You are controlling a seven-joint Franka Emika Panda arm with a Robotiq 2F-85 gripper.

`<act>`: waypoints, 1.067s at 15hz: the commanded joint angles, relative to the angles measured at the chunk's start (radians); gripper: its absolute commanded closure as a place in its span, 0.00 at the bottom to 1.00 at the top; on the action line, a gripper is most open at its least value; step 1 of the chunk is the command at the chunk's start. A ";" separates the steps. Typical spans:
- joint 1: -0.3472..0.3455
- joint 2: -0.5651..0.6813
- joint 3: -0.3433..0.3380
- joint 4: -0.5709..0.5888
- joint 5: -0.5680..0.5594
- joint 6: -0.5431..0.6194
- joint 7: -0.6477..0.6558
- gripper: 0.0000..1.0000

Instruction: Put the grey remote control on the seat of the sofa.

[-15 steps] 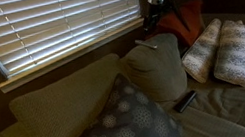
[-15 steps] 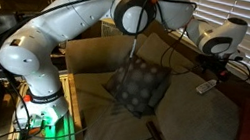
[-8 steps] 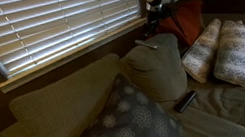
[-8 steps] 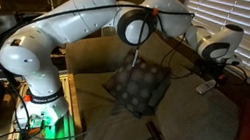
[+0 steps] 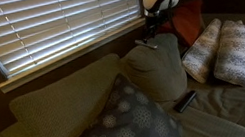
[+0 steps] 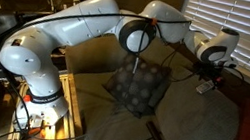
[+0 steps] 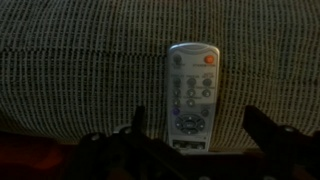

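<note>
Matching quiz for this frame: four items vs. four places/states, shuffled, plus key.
Items:
1. grey remote control
2. dark remote
3. gripper
4. patterned pillow

Places/states:
A. lying on the seat of the sofa
B. open, hovering over the grey remote control
C. propped upright against the sofa back
D. lying on top of a back cushion

Pairs: 1-D, 2-A, 3-B, 4-C

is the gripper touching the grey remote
Apart. In the wrist view the gripper straddles the grey remote control, with cushion fabric showing between each finger and the remote.
</note>
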 commanded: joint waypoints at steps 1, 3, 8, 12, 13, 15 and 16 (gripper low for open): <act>0.007 0.070 -0.004 0.107 -0.022 -0.032 0.019 0.00; 0.008 0.089 -0.003 0.129 -0.021 -0.034 0.019 0.00; 0.011 0.127 -0.002 0.173 -0.022 -0.044 0.018 0.32; 0.012 0.151 0.000 0.202 -0.022 -0.049 0.012 0.62; 0.013 0.155 -0.001 0.207 -0.023 -0.050 0.012 0.68; 0.018 0.143 -0.009 0.196 -0.010 -0.053 0.023 0.71; 0.019 0.128 -0.007 0.184 -0.005 -0.059 0.037 0.71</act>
